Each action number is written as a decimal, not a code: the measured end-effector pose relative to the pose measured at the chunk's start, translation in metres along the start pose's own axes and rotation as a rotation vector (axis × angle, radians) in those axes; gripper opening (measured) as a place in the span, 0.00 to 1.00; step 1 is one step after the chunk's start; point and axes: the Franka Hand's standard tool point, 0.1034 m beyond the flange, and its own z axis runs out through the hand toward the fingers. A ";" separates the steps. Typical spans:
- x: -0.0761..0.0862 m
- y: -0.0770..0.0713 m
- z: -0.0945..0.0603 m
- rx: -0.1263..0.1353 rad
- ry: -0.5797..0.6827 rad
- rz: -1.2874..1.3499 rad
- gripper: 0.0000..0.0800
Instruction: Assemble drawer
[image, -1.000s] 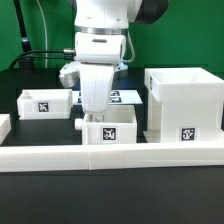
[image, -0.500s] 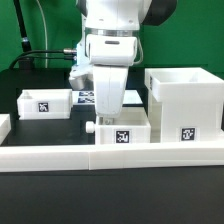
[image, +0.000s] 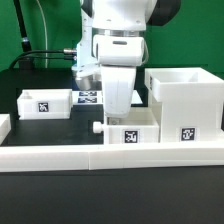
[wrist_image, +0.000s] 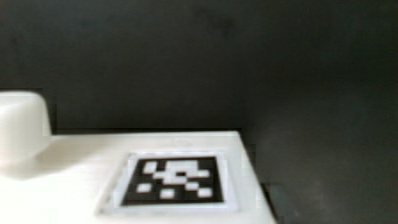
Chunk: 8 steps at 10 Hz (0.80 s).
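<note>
My gripper (image: 120, 111) reaches straight down into a small white knobbed tray (image: 143, 129) and grips its wall; the fingertips are hidden inside it. The tray stands just behind the front rail, its knob (image: 96, 127) pointing to the exterior view's left and its other end close to the large cube-like housing (image: 185, 103). A second small tray (image: 45, 103) stands at the exterior view's left. The wrist view shows the held tray's white face (wrist_image: 80, 160) with its tag (wrist_image: 173, 181) and knob (wrist_image: 18, 130); no fingers show there.
The long low white border rail (image: 60, 156) runs across the front. The marker board (image: 88, 97) lies flat behind the arm. A black cable (image: 40, 55) runs at the back left. The table is dark.
The gripper and the tray it holds have moved together toward the exterior view's right, closer to the large housing. The left tray and the housing have not moved.
</note>
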 end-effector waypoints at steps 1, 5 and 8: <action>-0.001 0.001 0.000 -0.001 0.000 0.001 0.05; 0.000 -0.005 0.005 0.010 -0.007 -0.020 0.05; 0.005 -0.003 0.005 0.005 -0.020 -0.061 0.05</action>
